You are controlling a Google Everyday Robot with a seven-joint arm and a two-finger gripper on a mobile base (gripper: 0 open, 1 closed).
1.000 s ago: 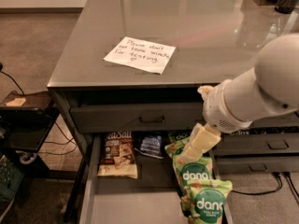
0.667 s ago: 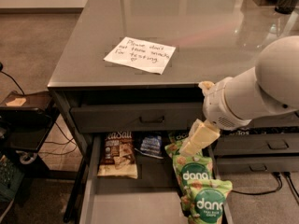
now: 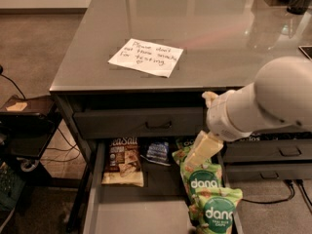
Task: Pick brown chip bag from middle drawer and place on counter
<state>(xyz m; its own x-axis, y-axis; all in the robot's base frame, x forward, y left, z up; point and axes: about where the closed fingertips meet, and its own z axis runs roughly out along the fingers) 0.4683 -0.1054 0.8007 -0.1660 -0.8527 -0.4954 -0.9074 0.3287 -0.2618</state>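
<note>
Pincer (image 3: 202,150) hangs low over the green bags (image 3: 207,189) in the middle drawer (image 3: 141,218), which stands pulled out for reach from above; its fingers are wide apart. Brown chip bag (image 3: 123,162) lies flat at the drawer's back left, ungrasped. The surface (image 3: 219,38) above carries a handwritten note (image 3: 146,57); cables (image 3: 14,84) trail at the room's left.

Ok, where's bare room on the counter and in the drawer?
Counter: bare behind and right of the note. Drawer: bare floor in front of the brown chip bag, left of the green bags. Crowded at right, hand over those bags.
</note>
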